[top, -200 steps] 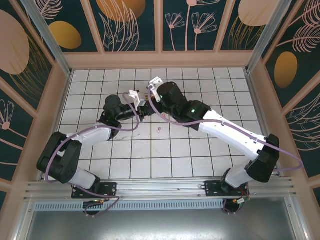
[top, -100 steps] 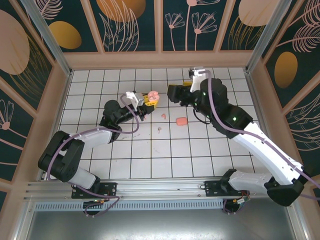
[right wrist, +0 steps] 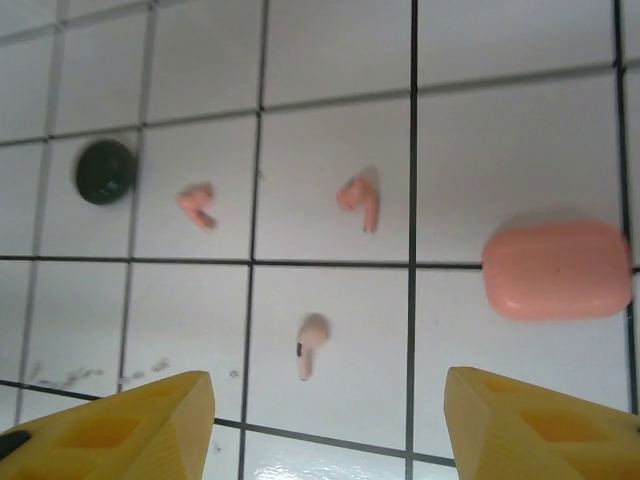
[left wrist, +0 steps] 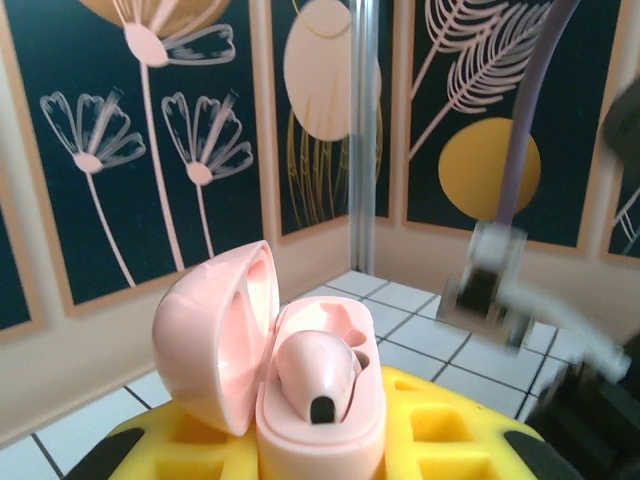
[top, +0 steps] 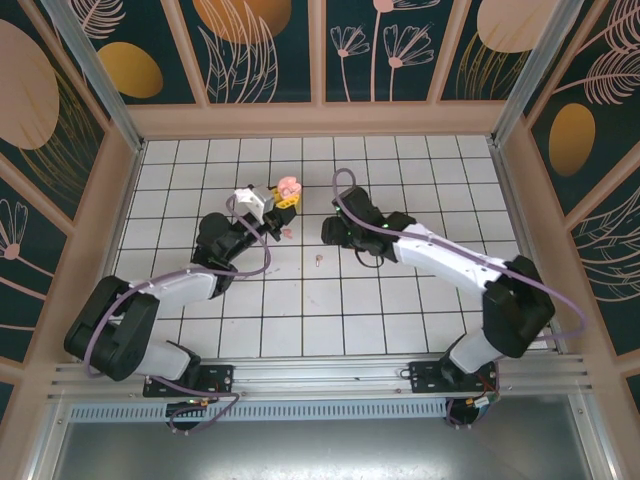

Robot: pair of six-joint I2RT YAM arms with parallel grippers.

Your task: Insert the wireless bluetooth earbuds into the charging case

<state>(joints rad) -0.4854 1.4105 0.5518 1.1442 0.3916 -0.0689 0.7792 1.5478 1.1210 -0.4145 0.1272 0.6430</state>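
My left gripper (top: 283, 203) holds a pale pink charging case (left wrist: 320, 400) upright in its yellow fingers (left wrist: 190, 445), well above the tiles. The case's lid (left wrist: 205, 335) hangs open to the left, and one pale earbud (left wrist: 318, 375) sits in a socket. The case (top: 290, 186) shows as a pink spot in the top view. My right gripper (right wrist: 325, 440) hovers open over the table, jaws wide and empty. A loose pale earbud (right wrist: 312, 343) lies on the tile between and just beyond its fingertips (right wrist: 110, 430). From above, that earbud (top: 318, 261) lies near the right gripper (top: 332, 232).
Two coral earbuds (right wrist: 197, 205) (right wrist: 360, 200) lie on the tiles farther off. A shut coral case (right wrist: 558, 270) rests to the right of them. A dark round object (right wrist: 106, 171) sits at the left. Patterned walls (top: 320, 50) ring the tiled table.
My right arm left the held case, swung away to the right, then came back low over the loose pale earbud. The left gripper shifted the open case slightly left and farther away.
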